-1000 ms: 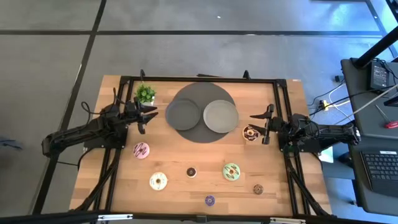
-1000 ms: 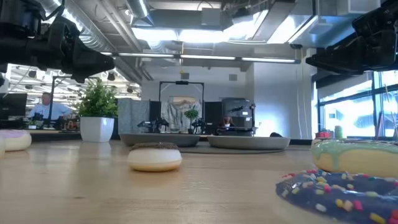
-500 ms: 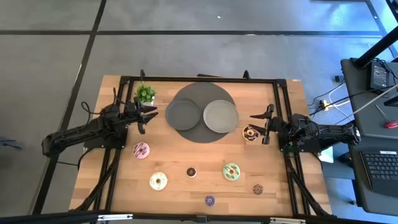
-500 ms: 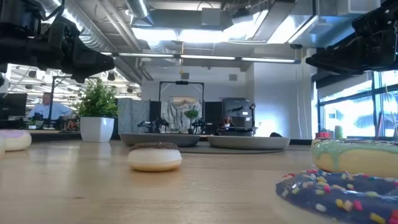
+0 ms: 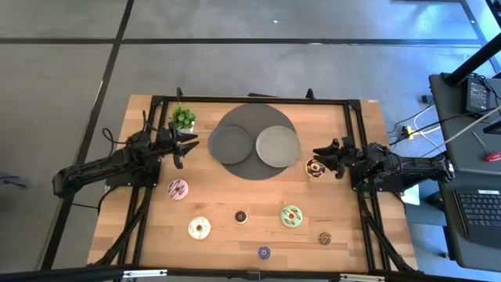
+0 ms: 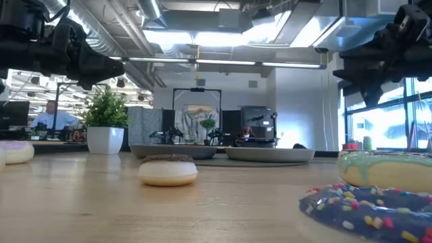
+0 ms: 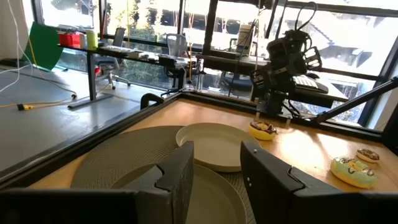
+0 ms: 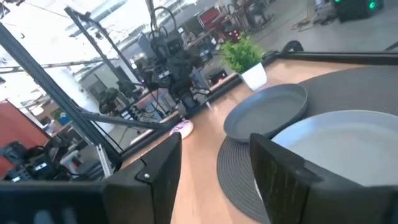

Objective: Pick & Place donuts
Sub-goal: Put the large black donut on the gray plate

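Donuts lie scattered flat over the near half of the wooden table [image 5: 156,235], holes facing up; being rings, they show no long axis that we can make out. From above we count seven: the pink donut [image 5: 178,189] just below the left arm, the cream donut [image 5: 199,228], a small dark donut [image 5: 241,216], the purple donut [image 5: 264,252] at the near edge, the green donut [image 5: 291,215], a small tan donut [image 5: 325,238], and the chocolate donut [image 5: 315,166] beside the right-hand plate.

In the low view the purple donut and the green one are cut off by the frame's edge, and only the small dark donut shows whole; the pink one is cropped at the other side. Some toppings can be made out from above.

The right gripper [image 5: 327,156] hovers partly over the chocolate donut, its arm stretched in level from the right edge and the wrist level too. Its fingers [image 8: 158,171] stand clearly apart, holding nothing.

The left gripper [image 5: 188,142] hangs above the table between the potted plant [image 5: 183,118] and the nearer grey plate [image 5: 229,144], arm lying low from the left. Its fingers [image 7: 177,177] are spread too, empty. Both plates sit on a round dark mat [image 5: 254,117], the second plate [image 5: 278,146] just beside the first.
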`<state>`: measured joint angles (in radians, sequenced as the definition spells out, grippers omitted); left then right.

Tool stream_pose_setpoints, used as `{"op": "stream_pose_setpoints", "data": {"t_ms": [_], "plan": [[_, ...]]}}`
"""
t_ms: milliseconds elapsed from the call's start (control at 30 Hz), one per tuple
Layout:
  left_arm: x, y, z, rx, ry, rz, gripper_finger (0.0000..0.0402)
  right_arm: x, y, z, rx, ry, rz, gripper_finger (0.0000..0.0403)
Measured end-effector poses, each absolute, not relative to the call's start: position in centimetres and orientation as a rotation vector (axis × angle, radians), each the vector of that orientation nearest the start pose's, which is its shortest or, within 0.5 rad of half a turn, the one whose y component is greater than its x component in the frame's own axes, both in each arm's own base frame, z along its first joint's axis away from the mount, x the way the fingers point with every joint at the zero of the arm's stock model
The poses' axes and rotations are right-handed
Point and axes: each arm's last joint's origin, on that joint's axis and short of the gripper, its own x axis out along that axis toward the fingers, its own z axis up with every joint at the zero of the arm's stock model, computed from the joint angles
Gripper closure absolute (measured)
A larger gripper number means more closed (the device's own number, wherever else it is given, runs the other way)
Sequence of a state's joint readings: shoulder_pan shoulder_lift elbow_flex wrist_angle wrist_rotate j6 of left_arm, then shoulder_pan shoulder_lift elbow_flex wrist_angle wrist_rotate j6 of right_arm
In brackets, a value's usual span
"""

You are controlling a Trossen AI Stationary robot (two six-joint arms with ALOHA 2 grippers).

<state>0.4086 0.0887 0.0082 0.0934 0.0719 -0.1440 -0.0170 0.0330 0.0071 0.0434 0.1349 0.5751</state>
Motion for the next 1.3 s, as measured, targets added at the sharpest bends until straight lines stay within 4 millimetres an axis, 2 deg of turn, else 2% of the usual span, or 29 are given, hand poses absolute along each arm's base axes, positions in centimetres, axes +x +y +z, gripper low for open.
{"op": "stream_pose_setpoints", "data": {"t_ms": [233,333,400,567,733,833,933,1033,1200,1300], "plan": [[9.5,3.9,16.8,-0.139,-0.037,0.335,0.0274,9.9,-0.6,16.8,0.596,-0.067,-0.148,0.0137],[9.5,3.9,16.8,-0.140,-0.037,0.335,0.0274,9.9,-0.5,17.3,0.511,-0.113,-0.124,0.0115],[9.5,3.9,16.8,-0.140,-0.037,0.335,0.0274,9.8,-0.6,17.9,0.480,-0.168,-0.134,0.0109],[9.5,3.9,16.8,-0.140,-0.037,0.335,0.0274,9.4,-1.1,19.8,0.569,-0.270,-0.277,0.0107],[9.5,3.9,16.8,-0.139,-0.037,0.335,0.0274,9.3,-1.1,22.2,0.420,-0.325,-0.301,0.0107],[9.5,3.9,16.8,-0.139,-0.037,0.335,0.0274,9.9,-1.2,23.9,0.387,-0.292,-0.326,0.0107],[9.5,3.9,16.8,-0.082,-0.027,0.336,0.0274,11.3,-1.4,25.2,0.383,-0.153,-0.392,0.0107],[9.5,3.9,16.8,-0.039,-0.020,0.336,0.0274,12.9,-1.8,25.8,0.478,0.106,-0.506,0.0107],[9.5,3.9,16.8,-0.059,-0.023,0.336,0.0274,14.9,-2.7,25.1,0.708,0.540,-0.757,0.0107],[9.5,3.9,16.8,-0.124,-0.034,0.334,0.0274,16.0,-2.9,24.4,0.750,0.735,-0.823,0.0107]]}}
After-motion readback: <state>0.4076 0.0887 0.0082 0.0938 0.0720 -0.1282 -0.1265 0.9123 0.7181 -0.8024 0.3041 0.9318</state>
